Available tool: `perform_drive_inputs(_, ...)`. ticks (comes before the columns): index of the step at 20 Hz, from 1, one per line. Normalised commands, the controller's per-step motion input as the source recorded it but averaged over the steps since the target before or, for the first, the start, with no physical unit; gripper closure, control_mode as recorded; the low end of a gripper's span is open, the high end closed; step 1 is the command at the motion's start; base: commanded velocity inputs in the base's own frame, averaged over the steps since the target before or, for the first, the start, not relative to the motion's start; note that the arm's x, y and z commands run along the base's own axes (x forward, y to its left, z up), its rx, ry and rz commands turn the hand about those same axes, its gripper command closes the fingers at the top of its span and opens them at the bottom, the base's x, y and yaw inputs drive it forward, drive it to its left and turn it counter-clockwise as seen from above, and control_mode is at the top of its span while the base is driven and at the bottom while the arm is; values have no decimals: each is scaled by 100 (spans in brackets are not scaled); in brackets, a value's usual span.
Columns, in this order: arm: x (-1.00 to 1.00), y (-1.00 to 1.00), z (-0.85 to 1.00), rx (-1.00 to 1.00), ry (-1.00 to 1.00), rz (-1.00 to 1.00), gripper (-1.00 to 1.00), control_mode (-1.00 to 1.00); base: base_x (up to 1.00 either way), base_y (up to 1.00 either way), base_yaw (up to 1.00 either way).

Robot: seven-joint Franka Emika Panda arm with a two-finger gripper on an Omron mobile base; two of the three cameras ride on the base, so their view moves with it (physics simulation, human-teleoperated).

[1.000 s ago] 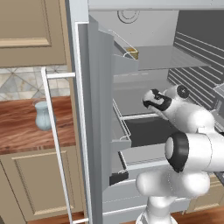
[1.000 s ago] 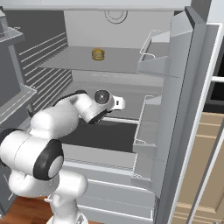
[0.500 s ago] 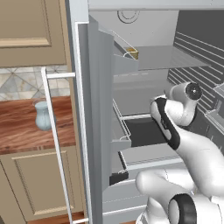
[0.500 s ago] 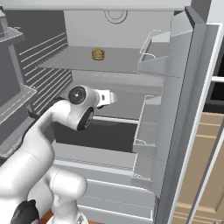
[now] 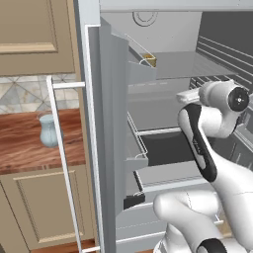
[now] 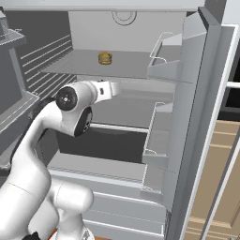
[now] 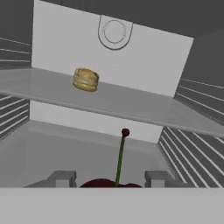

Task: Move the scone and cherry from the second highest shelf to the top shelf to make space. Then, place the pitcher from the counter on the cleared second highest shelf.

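Observation:
The scone (image 7: 85, 79) rests on the top shelf (image 7: 144, 109), under the round light fitting; I also see the scone (image 6: 105, 58) from the right base and the scone (image 5: 148, 60) behind a door bin. My gripper (image 7: 109, 179) is shut on the cherry (image 7: 101, 183), whose green stem rises between the fingertips. The hand hangs in front of the shelves, at about the top shelf's height. From the base, my gripper (image 6: 114, 89) reaches toward the fridge. The pitcher (image 5: 48, 131) stands on the counter (image 5: 22, 148) to the left.
The open fridge door (image 5: 111, 123) with its bins and white handle bar (image 5: 62, 163) stands between the counter and the fridge. The other door's bins (image 6: 161, 140) jut out on the right. A dark drawer (image 6: 101, 143) lies below the shelves.
The arm has drawn back and folded. The hand with the cherry has drawn back out from the second highest shelf and risen well above it. The scone has stayed put.

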Motion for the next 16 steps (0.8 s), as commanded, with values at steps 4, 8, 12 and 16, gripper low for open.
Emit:
perform_drive_inputs(4, -9, 0, 99, 0, -6, 0, 100, -100, 0, 0, 0)
perform_drive_inputs(8, 3, -2, 62, 0, 0, 0, 100, -100, 0, 0, 0)
perform_drive_inputs(12, 47, -22, 2, 1, 3, 0, 100, -100, 0, 0, 0)
perform_drive_inputs(16, 88, -23, -13, 6, 9, 0, 100, -100, 0, 0, 0)
